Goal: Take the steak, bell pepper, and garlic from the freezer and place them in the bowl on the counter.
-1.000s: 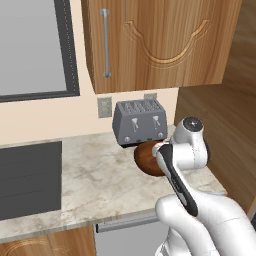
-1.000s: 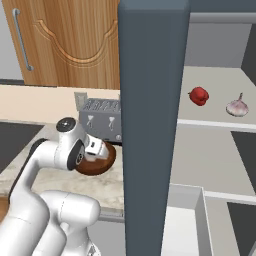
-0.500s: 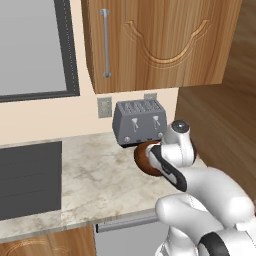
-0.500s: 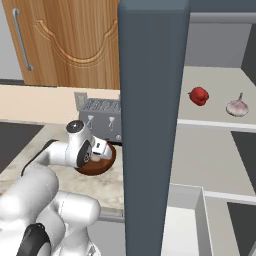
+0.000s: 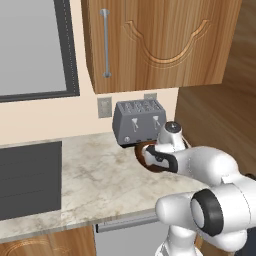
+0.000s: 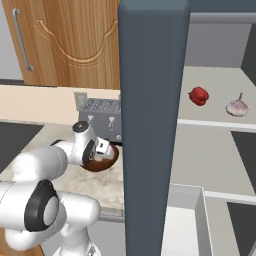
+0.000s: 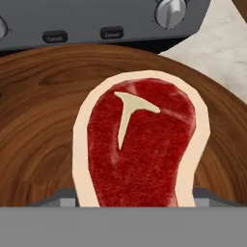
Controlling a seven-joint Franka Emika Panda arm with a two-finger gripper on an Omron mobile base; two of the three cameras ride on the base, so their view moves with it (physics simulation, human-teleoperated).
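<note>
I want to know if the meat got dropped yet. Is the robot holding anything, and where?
It looks like the steak, gripped at the end nearest the hand, between the fingers, just over the bowl.

arm: over the last second its white elbow link has swung up and forward, and now bulks large in the lower right of the left base view and the lower left of the right base view
wrist: has slid from just right of the toaster (image 5: 139,121) to in front of its right end, and tipped further down
gripper (image 6: 103,147): has come lower over the bowl (image 6: 108,160), close above its hollow
bowl (image 5: 146,159): more of its dark brown rim is covered by the forearm in the left base view than a second ago
jaws: narrowed by only a trace
</note>
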